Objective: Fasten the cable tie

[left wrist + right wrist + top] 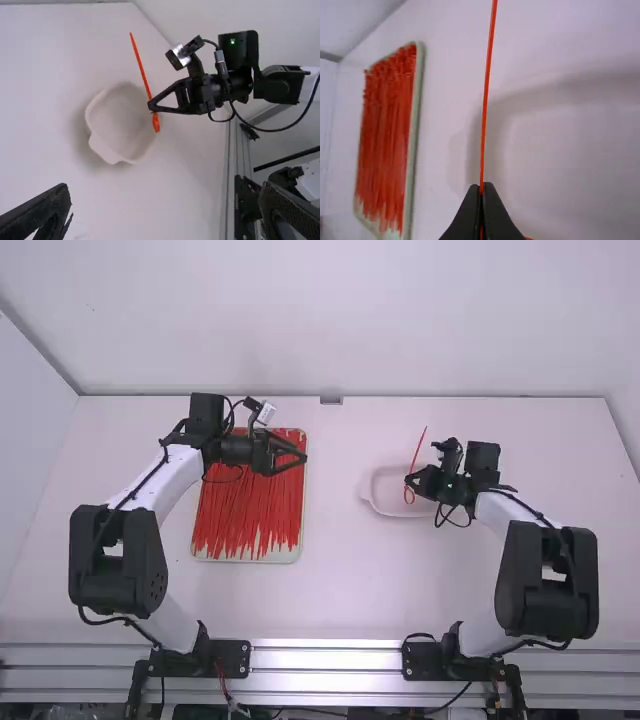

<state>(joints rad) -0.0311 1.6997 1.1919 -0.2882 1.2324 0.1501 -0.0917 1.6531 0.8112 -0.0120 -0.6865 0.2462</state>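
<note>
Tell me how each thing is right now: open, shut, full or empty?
Tie: straight, not fastened.
Right jaws: shut on the tie.
Left jaws: open.
Bowl: looks empty.
Tray: full of red ties.

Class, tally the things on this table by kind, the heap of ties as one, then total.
Arms (left arm, right arm): 2
Tray: 1
Heap of red cable ties: 1
White bowl: 1
Single red cable tie in right claw: 1
Total: 6

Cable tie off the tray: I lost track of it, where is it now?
In the high view, right of the middle, the cable tie stands pinched in the right claw, above the white bowl.
</note>
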